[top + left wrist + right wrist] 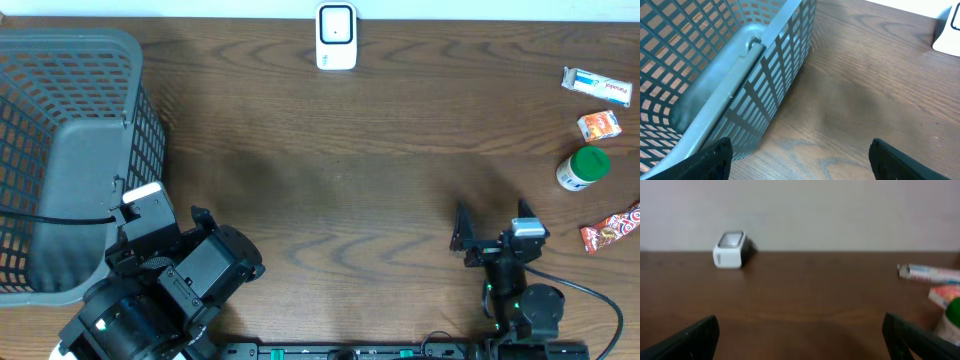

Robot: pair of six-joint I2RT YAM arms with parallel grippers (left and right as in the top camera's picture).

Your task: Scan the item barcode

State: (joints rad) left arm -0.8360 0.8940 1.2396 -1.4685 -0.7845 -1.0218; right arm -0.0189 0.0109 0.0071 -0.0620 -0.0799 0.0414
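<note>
The left gripper (pixel 800 152) had its two fingers (pixel 710 157) set well apart, and only bare wooden table (pixel 855 100) showed between them. To the left of those fingers stood a grey mesh basket (pixel 60 70). Its near corner lay close by the left-hand finger, though the pictures could not tell whether the two touched. Far ahead of these fingers and off to their right, only the edge of the white scanner (pixel 336 37) showed, at the corner of the left wrist view.

The right gripper (pixel 490 218) was spread wide as well. Its dark fingers (pixel 695 340) stood at either side of the wrist view, with open tabletop between them and nothing clamped. From these fingers the scanner stood well ahead and to the left, upright near the table's far edge by the pale wall.

The items to be scanned all lay on the table to the right of the right gripper's fingers, well apart from them. Farthest ahead was a white and blue packet (pixel 597 86). Nearer than it sat a small orange and white packet (pixel 599 125). Nearer again, just beside that one, stood a white bottle with a green lid (pixel 583 167), upright. A red snack wrapper (pixel 612 228) lay about level with the fingers, out to their right, and it did not appear in the right wrist view. None of the four items touched either gripper, and all of them were well apart from the scanner.
</note>
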